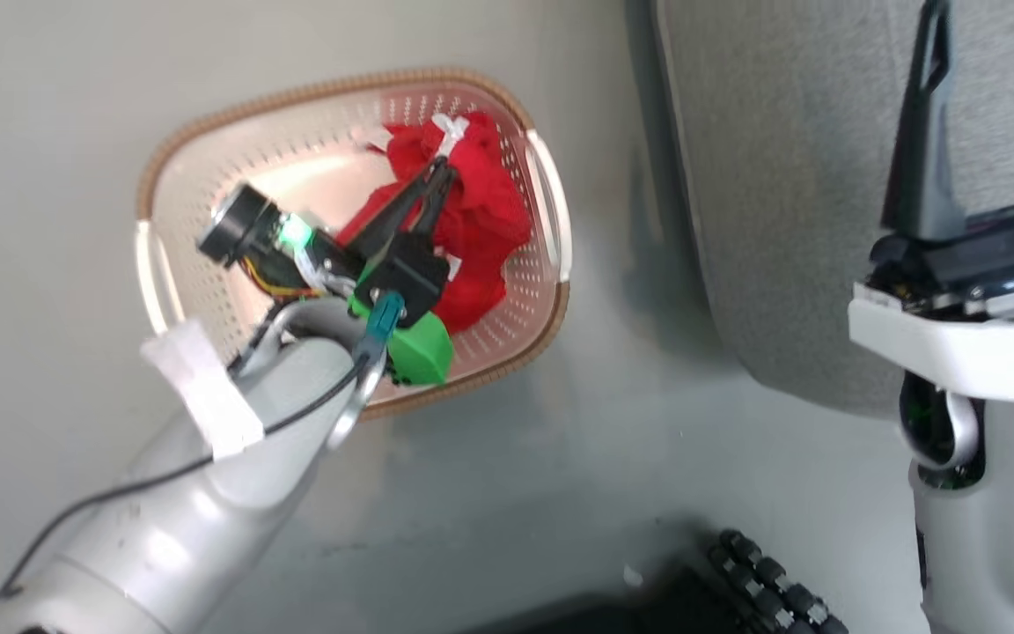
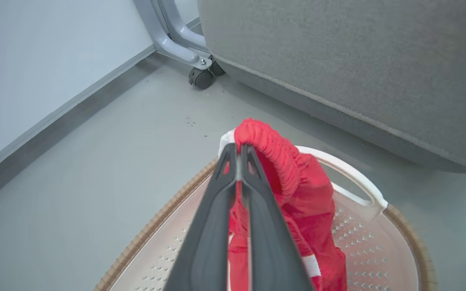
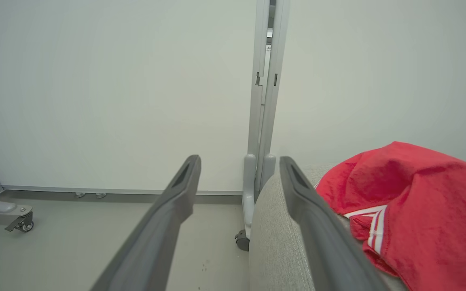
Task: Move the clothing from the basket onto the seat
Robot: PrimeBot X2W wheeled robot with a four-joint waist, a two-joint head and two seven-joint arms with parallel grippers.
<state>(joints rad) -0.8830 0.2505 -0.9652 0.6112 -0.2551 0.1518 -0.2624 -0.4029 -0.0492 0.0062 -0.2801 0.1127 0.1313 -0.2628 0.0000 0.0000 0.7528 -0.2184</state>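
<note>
A red garment with white trim lies bunched in the cream basket on the floor. My left gripper reaches into the basket and is shut on that garment; in the left wrist view its fingers pinch the elastic waistband of the garment, which hangs lifted over the basket's white handle. A second red garment with white stripes lies on the grey seat. My right gripper hovers open at the seat's edge, also seen as the right gripper over the seat.
Grey floor surrounds the basket. A grey frame on castors stands by the white wall beyond the seat. A vertical grey post rises behind the seat corner. My wheeled base shows at the bottom.
</note>
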